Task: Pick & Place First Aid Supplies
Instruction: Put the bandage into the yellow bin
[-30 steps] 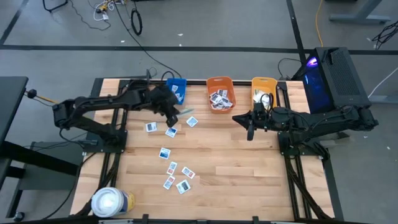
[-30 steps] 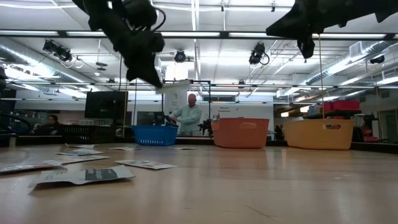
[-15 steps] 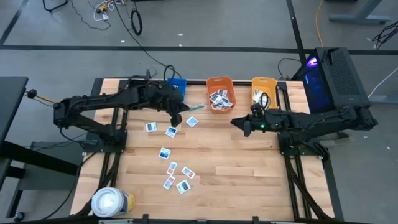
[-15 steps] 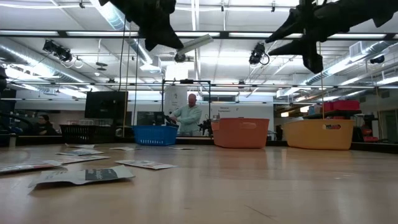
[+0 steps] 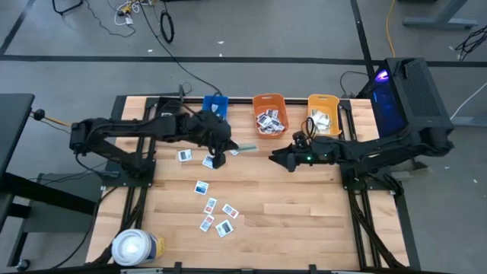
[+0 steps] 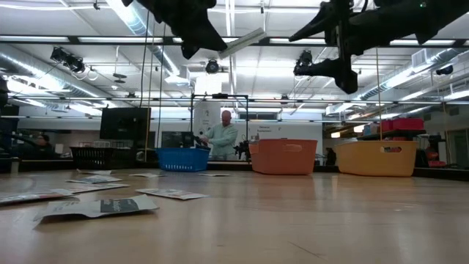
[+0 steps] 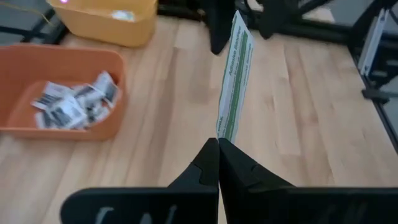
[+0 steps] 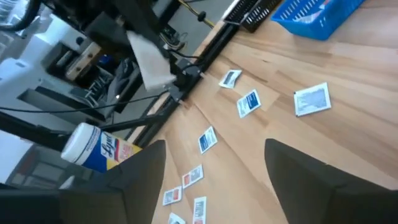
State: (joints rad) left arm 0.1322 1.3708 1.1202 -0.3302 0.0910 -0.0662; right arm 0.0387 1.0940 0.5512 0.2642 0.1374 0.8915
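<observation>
The left gripper (image 7: 217, 146) is pinched tight on one end of a long pale green strip (image 7: 235, 74), up in the air near the table's (image 5: 304, 221) back edge. The strip's long side points toward the right gripper (image 5: 280, 158), whose fingers are spread apart.

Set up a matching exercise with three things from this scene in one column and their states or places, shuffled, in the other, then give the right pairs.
Things:
1. left gripper
2. right gripper
3. orange bin

States:
A. open, holding nothing
B. has small packets inside
C. shut on a long green-and-white strip

Pairs: 1-C, 2-A, 3-B
</observation>
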